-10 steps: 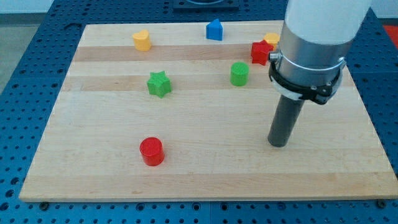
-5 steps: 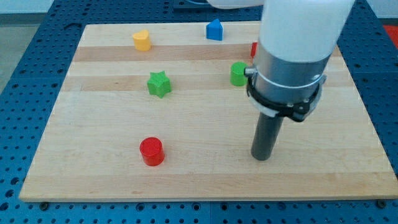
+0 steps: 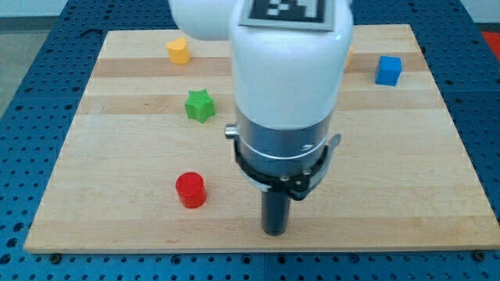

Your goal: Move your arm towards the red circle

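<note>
A wooden board (image 3: 117,211) lies on a blue perforated table (image 3: 23,94). My arm stands upright over the board's near middle, its white and grey body hiding the area behind it. My tip (image 3: 274,232) holds nothing and rests on the wood near the board's near edge. The red circle (image 3: 190,190) sits to its left, apart. Farther back are a green star (image 3: 200,104), a yellow block (image 3: 178,50), and a blue cube (image 3: 388,70) far right.
</note>
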